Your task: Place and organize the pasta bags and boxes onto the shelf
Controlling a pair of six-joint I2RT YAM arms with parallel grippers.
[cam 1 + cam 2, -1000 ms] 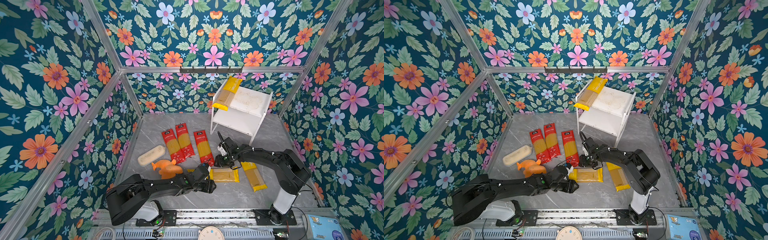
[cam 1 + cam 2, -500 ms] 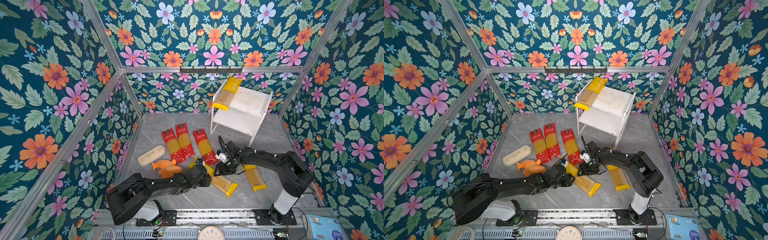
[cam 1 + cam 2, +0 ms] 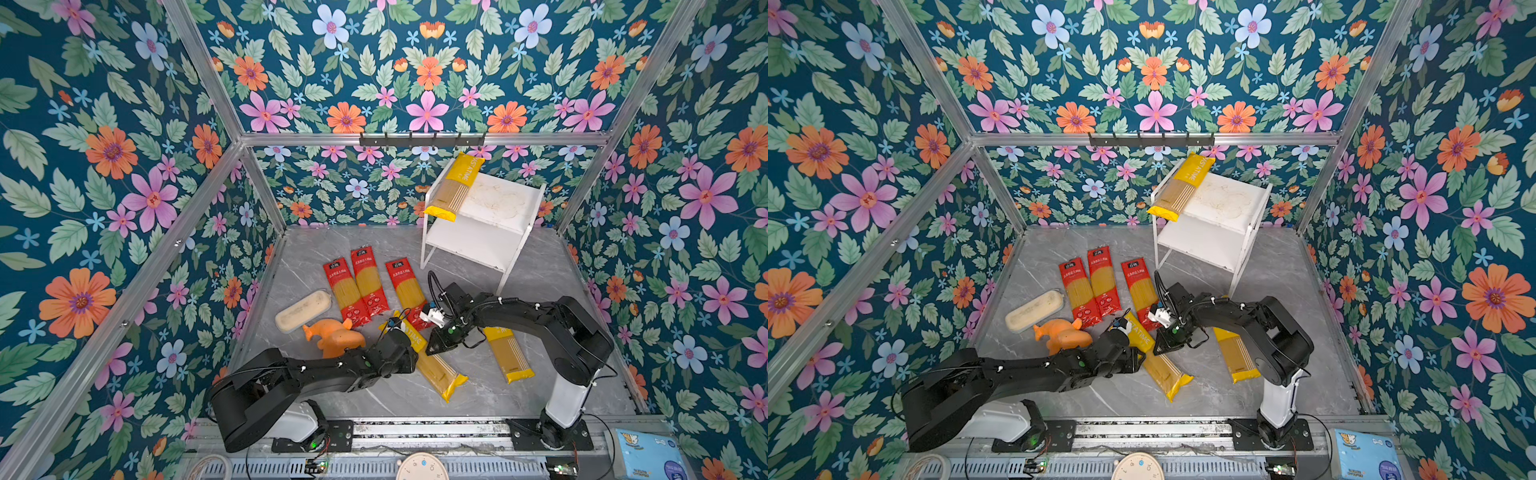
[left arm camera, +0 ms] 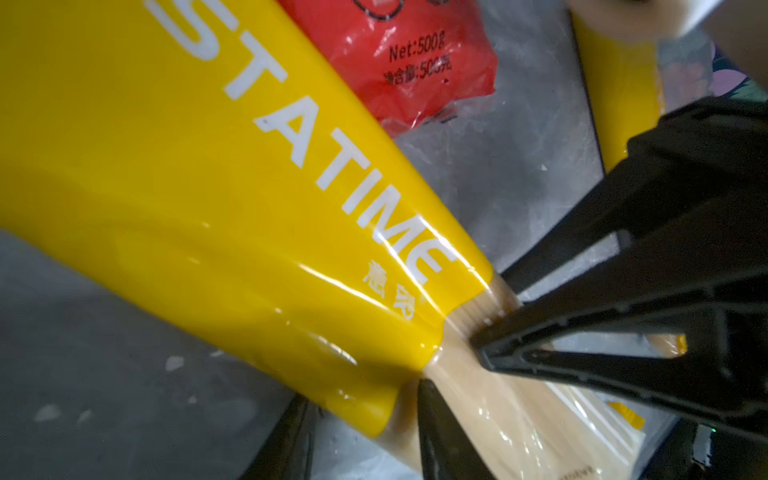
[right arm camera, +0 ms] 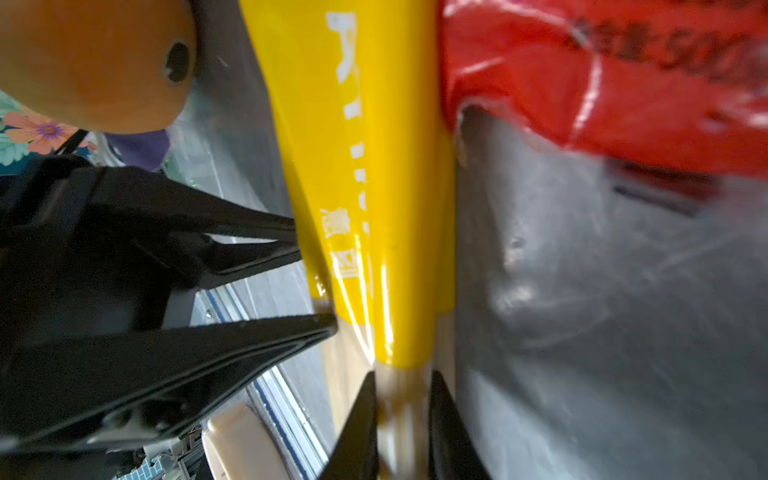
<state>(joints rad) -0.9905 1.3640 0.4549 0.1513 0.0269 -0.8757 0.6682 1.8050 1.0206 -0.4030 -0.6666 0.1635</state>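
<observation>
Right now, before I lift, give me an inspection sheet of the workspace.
Surface: grey marble table, white specks.
Job's things: shelf carries top yellow pack, overhanging its stained board; three red packs and right yellow pack lie on table; middle yellow pack between the tools.
Clutter: orange toy, beige loaf, left of red packs.
Tools: right tool shut on middle yellow pack; left tool astride it, grip unclear.
Cables: black loops at both wrists, no snag seen.
Surroundings: floral walls, metal frame; blue packet outside front rail.
</observation>
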